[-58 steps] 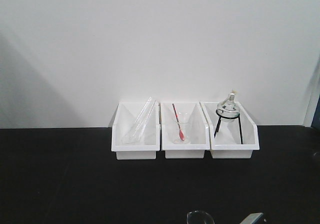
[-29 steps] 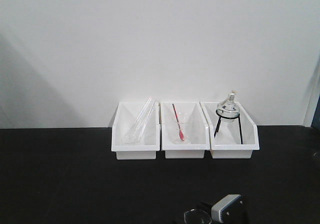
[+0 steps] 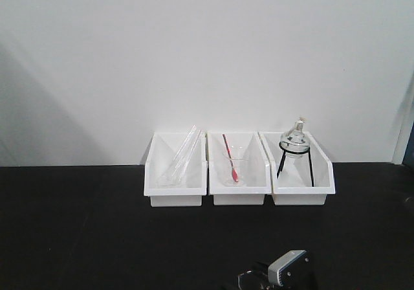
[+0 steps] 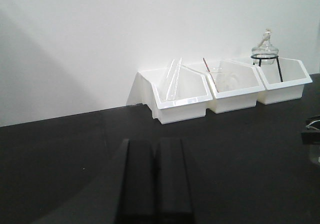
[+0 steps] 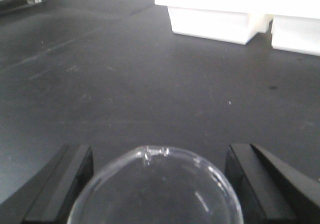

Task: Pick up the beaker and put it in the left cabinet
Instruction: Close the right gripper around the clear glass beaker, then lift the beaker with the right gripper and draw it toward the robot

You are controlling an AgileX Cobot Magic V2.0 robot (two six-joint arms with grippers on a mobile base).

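Note:
The beaker [image 5: 157,189] is clear glass; its flared rim and pouring lip fill the bottom of the right wrist view. It stands on the black tabletop [image 5: 150,74], and its rim also shows as a faint ring [image 3: 248,279] at the bottom edge of the front view. My right gripper [image 5: 159,184] is open, one dark finger on each side of the beaker, close to its wall. My left gripper [image 4: 155,144] is shut with nothing in it, well above the dark tabletop, far from the beaker. The left cabinet is the left white bin.
Three white bins stand side by side against the white wall. The left bin [image 3: 176,196] holds long clear tubes, the middle bin [image 3: 238,196] a clear cup with a red rod, and the right bin [image 3: 304,196] a glass flask on a black stand.
Earlier the beaker stood alone with my right gripper just entering. The gripper has since come around it and edged slightly left. The bins have not moved.

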